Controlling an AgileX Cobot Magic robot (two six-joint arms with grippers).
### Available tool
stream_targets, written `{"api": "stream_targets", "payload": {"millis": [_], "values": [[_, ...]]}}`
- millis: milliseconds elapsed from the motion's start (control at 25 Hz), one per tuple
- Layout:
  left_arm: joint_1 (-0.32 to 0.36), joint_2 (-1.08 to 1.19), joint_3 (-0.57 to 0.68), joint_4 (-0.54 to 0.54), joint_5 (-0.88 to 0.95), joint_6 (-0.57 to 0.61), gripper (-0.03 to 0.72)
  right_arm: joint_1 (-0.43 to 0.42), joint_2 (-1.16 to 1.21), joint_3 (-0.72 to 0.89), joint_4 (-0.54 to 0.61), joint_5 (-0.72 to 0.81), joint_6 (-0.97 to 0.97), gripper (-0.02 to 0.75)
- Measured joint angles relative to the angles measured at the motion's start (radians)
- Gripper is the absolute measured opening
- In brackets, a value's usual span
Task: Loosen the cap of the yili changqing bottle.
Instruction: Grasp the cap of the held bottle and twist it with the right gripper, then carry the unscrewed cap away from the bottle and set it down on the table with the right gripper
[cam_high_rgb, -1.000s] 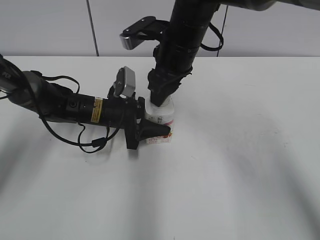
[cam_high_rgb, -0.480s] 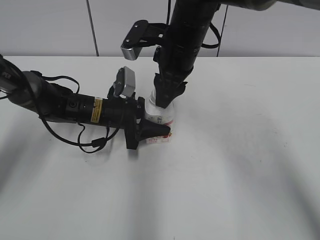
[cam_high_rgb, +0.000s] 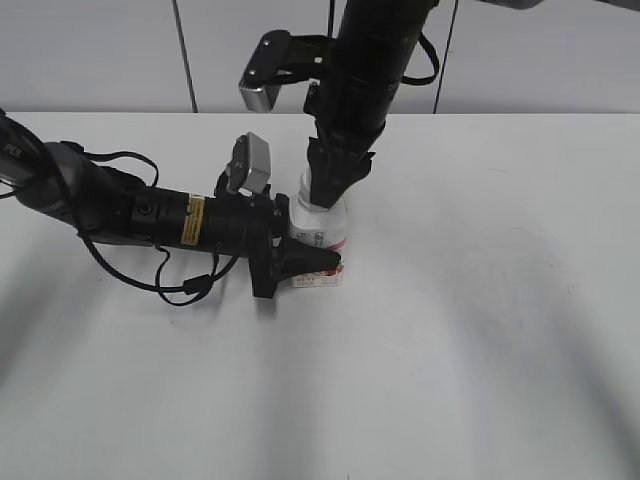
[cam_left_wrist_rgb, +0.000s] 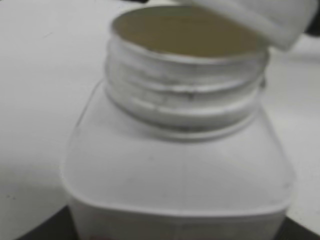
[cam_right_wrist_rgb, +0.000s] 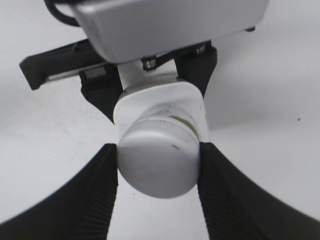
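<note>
The yili changqing bottle (cam_high_rgb: 322, 238) stands upright on the white table (cam_high_rgb: 480, 300). My left gripper (cam_high_rgb: 300, 262) is shut on its body from the left. My right gripper (cam_high_rgb: 335, 180) comes down from above and is shut on the white cap (cam_right_wrist_rgb: 159, 162). In the left wrist view the bottle (cam_left_wrist_rgb: 175, 170) shows its bare threaded neck and open mouth, with the cap (cam_left_wrist_rgb: 260, 17) tilted and lifted off at the upper right. In the right wrist view the bottle (cam_right_wrist_rgb: 165, 102) sits just below the cap, between the left gripper's black jaws. In the exterior view the cap is hidden by the right fingers.
The left arm (cam_high_rgb: 130, 210) lies low along the table from the left, with loose black cables beside it. The right arm (cam_high_rgb: 370, 60) stands upright over the bottle. A grey wall runs behind the table's back edge.
My right gripper has risen a little and turned about its axis, and the cap has come up off the neck. The left arm and the bottle have stayed put.
</note>
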Motion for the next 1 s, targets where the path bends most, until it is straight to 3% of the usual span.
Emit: {"api": "stream_targets", "payload": {"millis": [360,680,880,1000], "values": [[0.0,0.0,0.0,-0.002,0.0,-0.004,0.366,0.0,0.0,-0.101,0.017,0.009,0.052,0.389],[0.0,0.0,0.0,-0.002,0.0,-0.004,0.366,0.0,0.0,-0.112,-0.178,0.012,0.326,0.388],[0.0,0.0,0.0,-0.003,0.001,-0.005,0.366,-0.037,0.0,-0.112,-0.194,0.013,0.512,0.388],[0.0,0.0,0.0,-0.003,0.001,-0.005,0.366,-0.105,-0.007,-0.102,-0.14,0.013,0.626,0.388]]}}
